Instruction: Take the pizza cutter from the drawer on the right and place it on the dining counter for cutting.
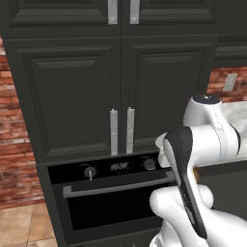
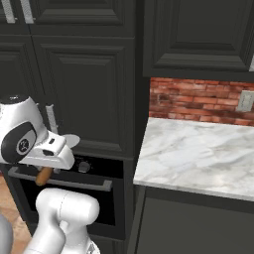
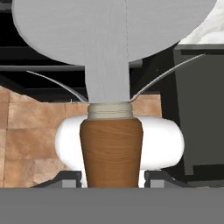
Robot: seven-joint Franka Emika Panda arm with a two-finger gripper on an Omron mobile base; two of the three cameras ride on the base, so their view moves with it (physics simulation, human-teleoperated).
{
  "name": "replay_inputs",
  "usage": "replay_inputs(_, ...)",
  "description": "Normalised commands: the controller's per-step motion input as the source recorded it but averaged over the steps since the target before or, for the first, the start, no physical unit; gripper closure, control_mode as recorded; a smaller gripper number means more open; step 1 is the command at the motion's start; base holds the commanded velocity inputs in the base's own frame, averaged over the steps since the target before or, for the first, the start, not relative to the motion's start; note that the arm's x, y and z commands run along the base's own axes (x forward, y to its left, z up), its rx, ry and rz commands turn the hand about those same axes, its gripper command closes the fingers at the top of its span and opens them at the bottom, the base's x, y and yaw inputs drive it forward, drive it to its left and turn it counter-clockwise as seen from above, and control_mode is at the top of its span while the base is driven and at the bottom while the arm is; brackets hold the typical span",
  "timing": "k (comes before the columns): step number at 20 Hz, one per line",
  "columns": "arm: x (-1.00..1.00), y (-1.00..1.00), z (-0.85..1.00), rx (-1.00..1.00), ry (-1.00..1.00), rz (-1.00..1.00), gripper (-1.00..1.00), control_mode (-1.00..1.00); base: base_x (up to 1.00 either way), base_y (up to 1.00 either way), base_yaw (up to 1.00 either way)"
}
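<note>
Claw: my two-finger gripper point(image 3: 112, 177) is clenched on the brown wooden handle of the pizza cutter point(image 3: 112, 83); in the hand view the dark finger tips sit on either side of the handle's base.

Cutter: small tool, flat round silver-grey wheel on a grey neck, pale collar, then a short barrel-shaped handle with fine wood grain. In the right base view the handle pokes out under the white hand and the wheel edge shows beside it point(image 2: 49, 171).

Where it is: carried in the air in front of the black built-in oven point(image 1: 116, 193), touching nothing but my fingers.

Step in hand: I judge this as the carry, with the placing not yet done.

Doing it well: I would keep the wrist steady so the smooth handle does not twist in the grip, keep the wheel away from the tall matt charcoal panelled cabinet doors point(image 1: 77, 91), and set the cutter down flat before letting go.

Surroundings: veined white-grey marble worktop point(image 2: 198, 154) beside the oven, red brick wall point(image 2: 198, 101) behind it, tan floor tiles point(image 3: 35, 131) below.
</note>
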Motion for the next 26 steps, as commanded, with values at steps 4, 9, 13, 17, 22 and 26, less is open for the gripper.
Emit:
replay_inputs(4,-0.05,-0.02,0.25,0.03,0.0,0.05,1.0,-1.0,0.0,0.0,0.0)
replay_inputs(9,-0.01,-0.15,0.17,0.05,0.0,0.02,1.0,-1.0,0.0,0.0,0.0)
replay_inputs(13,-0.01,-0.19,0.07,0.04,0.0,0.0,1.0,-1.0,0.0,0.0,0.0)
replay_inputs(17,-0.04,-0.04,0.04,0.01,0.0,0.0,1.0,-1.0,0.0,0.0,0.0)
replay_inputs(22,-0.09,0.0,0.04,0.0,0.0,0.0,1.0,-1.0,0.0,0.0,0.0)
replay_inputs(26,-0.16,0.0,0.03,0.0,0.0,0.0,1.0,-1.0,0.0,0.0,0.0)
